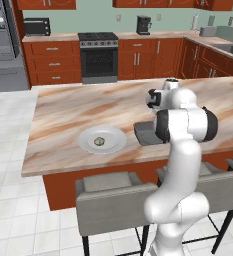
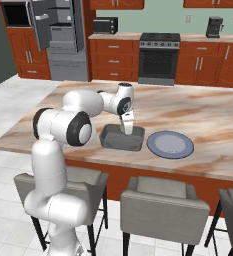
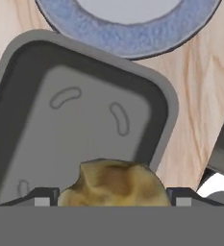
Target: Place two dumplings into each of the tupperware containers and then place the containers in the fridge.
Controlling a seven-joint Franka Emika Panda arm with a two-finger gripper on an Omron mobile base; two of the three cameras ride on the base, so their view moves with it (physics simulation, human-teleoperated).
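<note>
Dumpling sits right between the two dark finger tips in the hand view, so the gripper looks to have hold of it with the jaws spread wide around it, though it could also be just let go, hard to call. What matters is that it hangs straight over the grey tupperware container, toward the near edge of the floor and not dead centre, so dropping it there should land it inside. That container's long side runs away from the hand toward the blue-grey plate just beyond it on the bench. Another dumpling waits on the white plate, and the fridge stands open well behind.
</note>
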